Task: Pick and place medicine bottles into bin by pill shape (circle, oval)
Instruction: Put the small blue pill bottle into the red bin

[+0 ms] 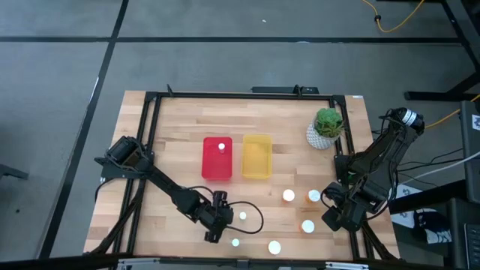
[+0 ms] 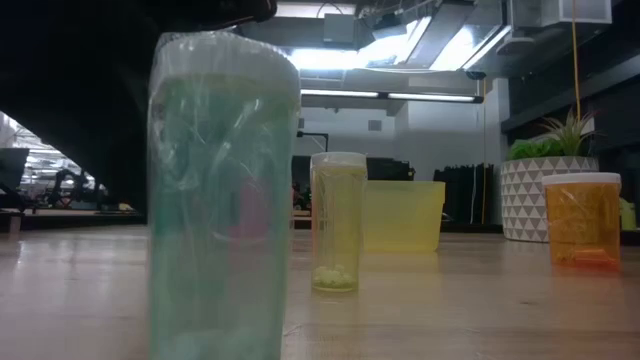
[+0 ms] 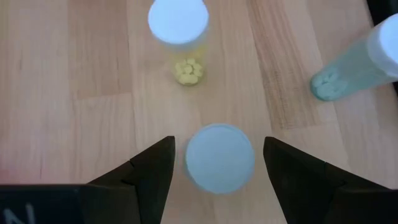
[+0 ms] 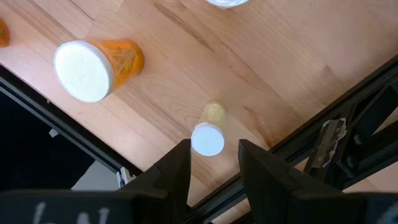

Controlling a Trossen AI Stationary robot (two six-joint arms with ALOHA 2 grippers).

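Several white-capped medicine bottles stand on the wooden table [image 1: 180, 120]. My left gripper [image 1: 214, 227] is open and points down near the front edge. Its fingers stand on either side of a white-capped bottle [image 3: 219, 155] with a gap on both sides. Beyond are a bottle with yellow pills [image 3: 180, 43] and a teal bottle [image 3: 351, 68]. My right gripper [image 1: 335, 216] is open at the front right. A small yellowish bottle [image 4: 208, 134] stands well below its fingertips [image 4: 213, 149], by the table's frame. One bottle [image 1: 222, 147] stands in the red bin [image 1: 216, 171].
The yellow bin [image 1: 257, 157] stands right of the red bin. A potted plant [image 1: 326, 127] is at the back right. Orange bottles [image 1: 313, 196] [image 1: 307, 226] and others [image 1: 289, 196] [image 1: 274, 247] stand between the arms. A black frame [image 1: 150, 135] rims the table.
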